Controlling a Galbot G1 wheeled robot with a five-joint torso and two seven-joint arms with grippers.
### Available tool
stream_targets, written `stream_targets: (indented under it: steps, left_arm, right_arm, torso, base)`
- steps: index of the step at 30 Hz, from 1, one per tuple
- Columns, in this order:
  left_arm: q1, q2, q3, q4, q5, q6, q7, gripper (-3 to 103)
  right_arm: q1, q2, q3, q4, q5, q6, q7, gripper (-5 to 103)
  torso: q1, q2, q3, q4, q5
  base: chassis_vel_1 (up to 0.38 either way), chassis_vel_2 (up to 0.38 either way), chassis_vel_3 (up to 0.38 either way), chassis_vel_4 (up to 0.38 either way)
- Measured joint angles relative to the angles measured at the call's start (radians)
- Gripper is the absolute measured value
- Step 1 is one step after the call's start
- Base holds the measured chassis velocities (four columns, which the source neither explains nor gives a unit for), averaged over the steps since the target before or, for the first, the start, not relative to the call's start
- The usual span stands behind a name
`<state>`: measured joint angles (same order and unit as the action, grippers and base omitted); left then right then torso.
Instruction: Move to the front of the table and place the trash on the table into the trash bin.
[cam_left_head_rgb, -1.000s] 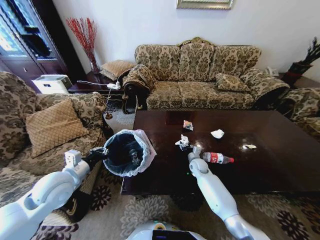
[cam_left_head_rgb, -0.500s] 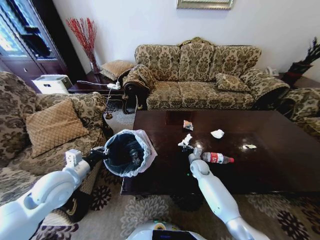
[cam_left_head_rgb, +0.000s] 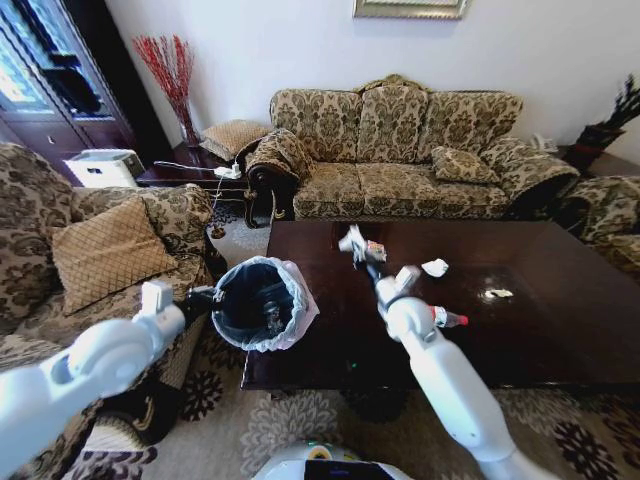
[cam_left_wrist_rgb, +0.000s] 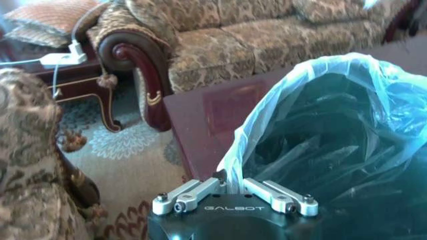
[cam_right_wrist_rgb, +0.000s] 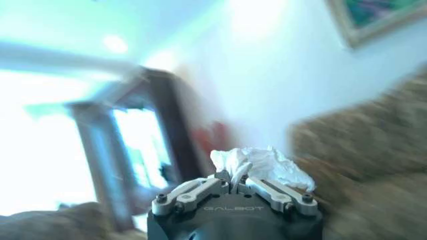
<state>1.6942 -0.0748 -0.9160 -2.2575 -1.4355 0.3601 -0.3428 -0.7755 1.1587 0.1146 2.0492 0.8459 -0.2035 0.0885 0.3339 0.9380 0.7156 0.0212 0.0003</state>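
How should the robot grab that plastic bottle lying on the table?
Grip the bottle around its middle, at the red label, coming straight down from above. It lies flat on its side on the table, so the round body is the widest free part, and the tool fingers should close across it, not along its length.

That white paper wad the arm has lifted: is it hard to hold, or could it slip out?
The wad looks crumpled and soft, so it probably squashes between the right tool and stays put. It seems very light, held high above the table. A loose flap sticks out, so it may flutter when swung.
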Motion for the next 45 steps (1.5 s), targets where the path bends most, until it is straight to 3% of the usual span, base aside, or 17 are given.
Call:
stream_targets:
  steps: [4,7,11,18,23,24,25,27,33,37,38,40,42,43,45]
  left_arm:
    - [-0.014,0.186,-0.014,0.075,-0.097,-0.009,0.007,0]
    - [-0.008,0.244,-0.019,0.097,-0.111,-0.02,0.015,0]
    - [-0.002,0.281,-0.02,0.122,-0.112,-0.033,0.021,0]
    - [-0.002,0.28,-0.021,0.104,-0.111,-0.043,0.018,0]
    - [-0.005,0.266,-0.02,0.073,-0.104,-0.043,0.01,0]
    - [-0.007,0.263,-0.02,0.067,-0.103,-0.043,0.008,0]
    - [-0.009,0.261,-0.02,0.059,-0.102,-0.044,0.006,0]
    - [-0.011,0.26,-0.02,0.053,-0.101,-0.043,0.005,0]
    - [-0.009,0.251,-0.02,-0.008,-0.079,-0.039,0.003,0]
    - [-0.007,0.246,-0.017,-0.028,-0.073,-0.037,0.003,0]
    - [-0.006,0.239,-0.015,-0.039,-0.07,-0.036,0.003,0]
    - [-0.005,0.224,-0.011,-0.046,-0.066,-0.032,0.003,0]
    - [-0.005,0.217,-0.009,-0.046,-0.064,-0.031,0.002,0]
    - [-0.003,0.211,-0.008,-0.043,-0.064,-0.03,0.0,0]
    - [-0.001,0.204,-0.005,-0.035,-0.063,-0.029,-0.005,0]
  right_arm:
    - [0.035,-0.038,-0.098,0.162,0.039,-0.029,-0.07,0]
    - [0.01,-0.056,-0.155,0.213,-0.002,-0.032,-0.113,0]
    - [-0.092,-0.096,-0.205,0.238,-0.102,-0.015,-0.168,0]
    - [-0.188,-0.14,-0.245,0.178,-0.288,0.053,-0.229,2]
    - [-0.176,-0.127,-0.247,0.158,-0.312,0.058,-0.23,24]
    - [-0.172,-0.123,-0.249,0.153,-0.314,0.058,-0.227,24]
    - [-0.168,-0.118,-0.252,0.148,-0.315,0.057,-0.222,34]
    - [-0.165,-0.114,-0.255,0.145,-0.317,0.055,-0.219,34]
    - [-0.108,-0.073,-0.304,0.102,-0.333,0.051,-0.187,61]
    - [-0.082,-0.058,-0.319,0.082,-0.339,0.052,-0.179,66]
    - [-0.063,-0.049,-0.328,0.07,-0.344,0.052,-0.178,78]
    - [-0.038,-0.046,-0.345,0.062,-0.345,0.051,-0.183,88]
    - [-0.036,-0.048,-0.35,0.063,-0.342,0.052,-0.186,88]
    - [-0.041,-0.053,-0.35,0.073,-0.335,0.058,-0.192,97]
    - [-0.059,-0.059,-0.335,0.093,-0.324,0.08,-0.209,99]
  torso:
    - [0.0,0.0,0.0,-0.0001,0.0]
    - [0.0,0.0,0.0,0.0004,-0.0004]
    - [0.0,0.0,0.0,-0.0001,-0.0004]
    - [0.0,0.0,0.0,0.0002,-0.0002]
    - [0.0,0.0,0.0,0.0003,-0.0004]
    - [0.0,0.0,0.0,0.0003,-0.0003]
    - [0.0,0.0,0.0,0.0004,-0.0002]
    - [0.0,0.0,0.0,0.0003,-0.0003]
    - [0.0,0.0,0.0,0.0002,-0.0003]
    - [0.0,0.0,0.0,0.0002,-0.0003]
    - [0.0,0.0,0.0,0.0002,-0.0003]
    - [0.0,0.0,0.0,0.0003,-0.0004]
    - [0.0,0.0,0.0,0.0003,-0.0003]
    - [0.0,0.0,0.0,0.0004,-0.0004]
    - [0.0,0.0,0.0,0.0003,-0.0003]
  base:
    - [0.0,0.0,0.0,0.0]
    - [0.0,0.0,0.0,0.0]
    - [0.0,0.0,0.0,0.0]
    - [0.0,0.0,0.0,0.0]
    - [0.0,0.0,0.0,0.0]
    - [0.0,0.0,0.0,0.0]
    - [0.0,0.0,0.0,0.0]
    - [0.0,0.0,0.0,0.0]
    - [0.0,0.0,0.0,0.0]
    - [0.0,0.0,0.0,0.0]
    - [0.0,0.0,0.0,0.0]
    - [0.0,0.0,0.0,0.0]
    - [0.0,0.0,0.0,0.0]
    - [0.0,0.0,0.0,0.0]
    - [0.0,0.0,0.0,0.0]
